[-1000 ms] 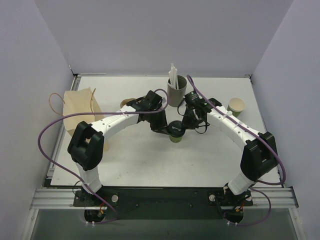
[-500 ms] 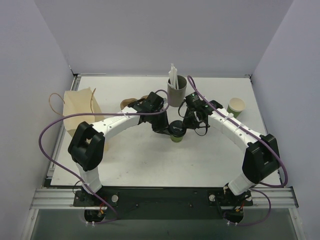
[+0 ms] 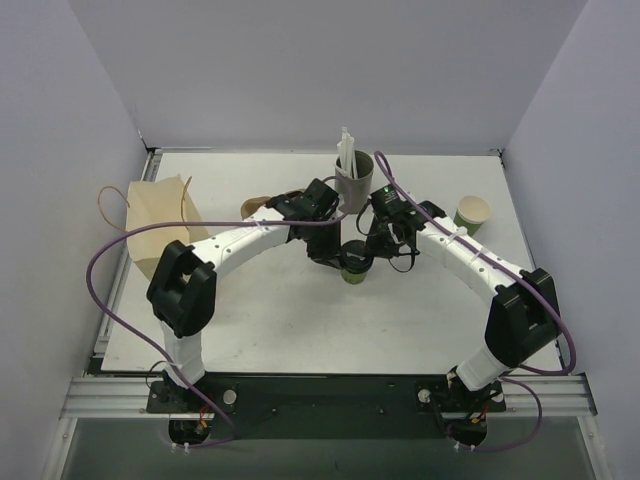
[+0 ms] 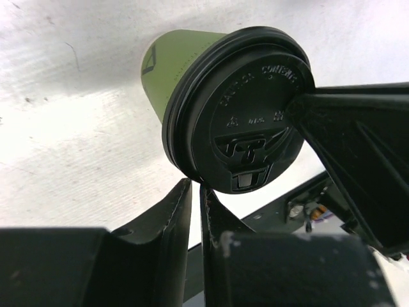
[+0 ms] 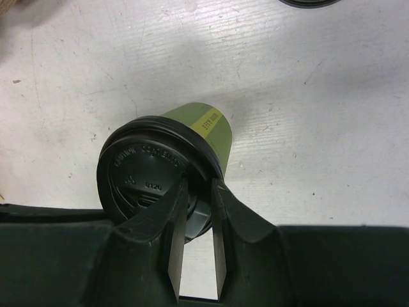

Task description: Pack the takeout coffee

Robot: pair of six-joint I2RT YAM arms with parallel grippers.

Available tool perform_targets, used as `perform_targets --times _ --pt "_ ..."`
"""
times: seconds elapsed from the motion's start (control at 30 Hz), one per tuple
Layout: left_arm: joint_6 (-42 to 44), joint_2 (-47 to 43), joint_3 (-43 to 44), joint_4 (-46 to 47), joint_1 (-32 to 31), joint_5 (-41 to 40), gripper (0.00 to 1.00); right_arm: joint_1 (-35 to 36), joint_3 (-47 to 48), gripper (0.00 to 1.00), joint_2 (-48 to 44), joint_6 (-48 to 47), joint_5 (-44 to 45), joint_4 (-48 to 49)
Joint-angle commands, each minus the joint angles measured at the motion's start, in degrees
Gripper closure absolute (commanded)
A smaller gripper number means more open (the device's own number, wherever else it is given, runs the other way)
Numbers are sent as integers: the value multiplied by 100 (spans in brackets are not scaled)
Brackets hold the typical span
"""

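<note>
The takeout coffee [image 3: 353, 272], a small green cup with a round black lid [image 3: 354, 258], stands mid-table. In the left wrist view the lid [image 4: 243, 109] faces me above the green cup wall [image 4: 172, 64]. My left gripper [image 3: 335, 256] is shut, with only a thin slit between its fingers, and its tips [image 4: 195, 185] touch the lid's near edge. My right gripper [image 3: 372, 252] is closed on the lid's rim [image 5: 198, 185]. One finger [image 5: 174, 214] lies on the lid top [image 5: 137, 166] and the other is outside the rim by the cup wall [image 5: 204, 125].
A tall grey cup with white straws [image 3: 352, 180] stands just behind the two grippers. A second green cup without a lid [image 3: 472, 213] is at the right. A brown paper bag [image 3: 160, 222] stands at the left edge, with a brown item [image 3: 256, 205] near it.
My left arm's wrist has shifted right and toward the back, the gripper staying at the lid. The cup and my right gripper have hardly moved.
</note>
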Motion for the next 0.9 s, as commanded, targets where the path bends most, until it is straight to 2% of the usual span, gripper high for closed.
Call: perform_targets --times 0.0,0.17,0.57,0.87 --pt "889 726 388 -885 27 -1463 79 341 -186 82 185 141 -792 -884" --pt "1083 902 856 -1167 45 -1489 78 341 -45 76 -87 159 -801 -989" --pt "1312 946 1638 -1431 168 -1323 74 139 728 73 -175 -52 -686 -1376" --pt "1277 534 1569 -1554 405 -1305 73 -72 1299 73 141 -473 -589 -1543"
